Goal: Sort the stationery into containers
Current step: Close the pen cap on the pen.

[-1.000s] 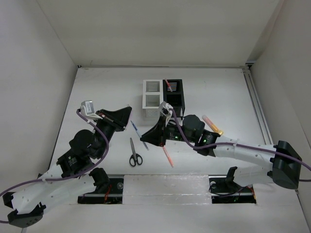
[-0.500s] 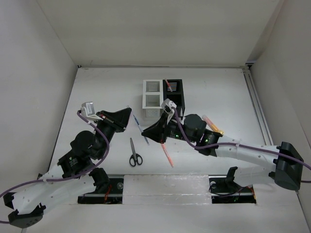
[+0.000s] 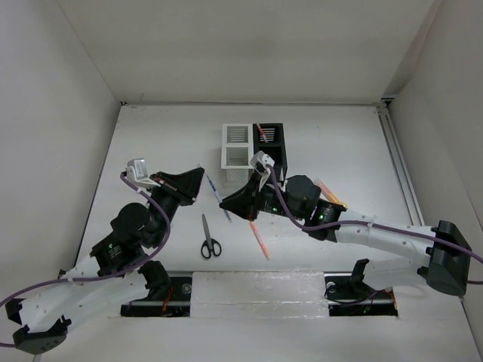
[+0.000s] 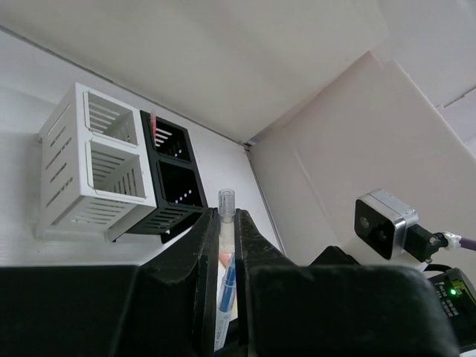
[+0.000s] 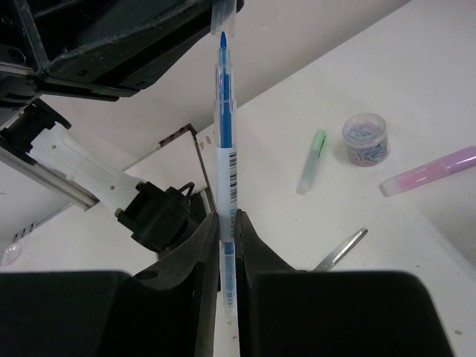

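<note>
Together, we are holding 1 blue pen (image 5: 225,160): our left gripper (image 4: 226,218) is pinching its clear cap, off the pen, and our right gripper (image 5: 225,223) is clamping its barrel.

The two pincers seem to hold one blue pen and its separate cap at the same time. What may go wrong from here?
1. Only the right pincer clamps the blue pen; if the arms push off line, it may bend or slip out.
2. The clear cap sits at the pen's end by the left pincer; a pull apart might strip it off.
3. The right arm is close to the black organizer; a wide swing could knock it.
</note>
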Tool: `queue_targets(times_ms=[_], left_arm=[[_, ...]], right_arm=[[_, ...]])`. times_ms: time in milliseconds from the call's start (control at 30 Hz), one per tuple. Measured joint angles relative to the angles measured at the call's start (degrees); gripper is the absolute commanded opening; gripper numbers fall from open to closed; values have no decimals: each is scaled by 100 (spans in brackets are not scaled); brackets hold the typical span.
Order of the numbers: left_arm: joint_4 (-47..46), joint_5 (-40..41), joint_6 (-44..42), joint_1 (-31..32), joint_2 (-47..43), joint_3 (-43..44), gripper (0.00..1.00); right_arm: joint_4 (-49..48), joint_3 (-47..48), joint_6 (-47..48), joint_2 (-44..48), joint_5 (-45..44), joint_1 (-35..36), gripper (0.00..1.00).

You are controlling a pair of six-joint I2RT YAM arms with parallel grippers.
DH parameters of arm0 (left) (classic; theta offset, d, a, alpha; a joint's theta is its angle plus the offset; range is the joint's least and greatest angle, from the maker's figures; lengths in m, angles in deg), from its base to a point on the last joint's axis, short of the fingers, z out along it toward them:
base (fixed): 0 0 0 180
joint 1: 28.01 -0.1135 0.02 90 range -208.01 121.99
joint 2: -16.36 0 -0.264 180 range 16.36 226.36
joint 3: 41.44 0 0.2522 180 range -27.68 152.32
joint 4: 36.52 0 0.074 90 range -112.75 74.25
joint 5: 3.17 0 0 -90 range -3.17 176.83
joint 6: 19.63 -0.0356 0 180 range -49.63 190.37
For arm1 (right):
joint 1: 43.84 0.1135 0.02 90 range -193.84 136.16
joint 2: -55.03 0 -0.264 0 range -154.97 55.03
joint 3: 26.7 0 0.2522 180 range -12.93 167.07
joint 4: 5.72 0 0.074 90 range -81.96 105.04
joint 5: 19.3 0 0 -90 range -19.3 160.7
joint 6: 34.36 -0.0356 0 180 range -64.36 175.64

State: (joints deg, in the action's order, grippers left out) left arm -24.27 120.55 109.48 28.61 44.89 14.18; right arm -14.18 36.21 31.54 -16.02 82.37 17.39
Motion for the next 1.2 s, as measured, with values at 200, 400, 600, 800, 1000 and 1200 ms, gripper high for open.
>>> queue_targets(times_ms=[200, 400, 600, 800, 1000, 1200], left_arm=[[2, 70, 57, 0, 26, -28, 0], [2, 151, 144, 0, 24, -74, 0], [4, 258, 229, 0, -4, -114, 0], [2, 282, 289, 0, -33, -114, 0], [2, 297, 293, 0, -76, -114, 0], [2, 297, 293, 0, -76, -114, 0]], right_arm=[[0, 20, 15, 0, 4, 0, 0], [13, 63, 15, -35, 13, 0, 0], [22, 83, 17, -85, 42, 0, 0], [35, 96, 13, -151, 72, 0, 0], [59, 96, 13, -186, 87, 0, 0], [76, 96, 13, -186, 98, 0, 0]])
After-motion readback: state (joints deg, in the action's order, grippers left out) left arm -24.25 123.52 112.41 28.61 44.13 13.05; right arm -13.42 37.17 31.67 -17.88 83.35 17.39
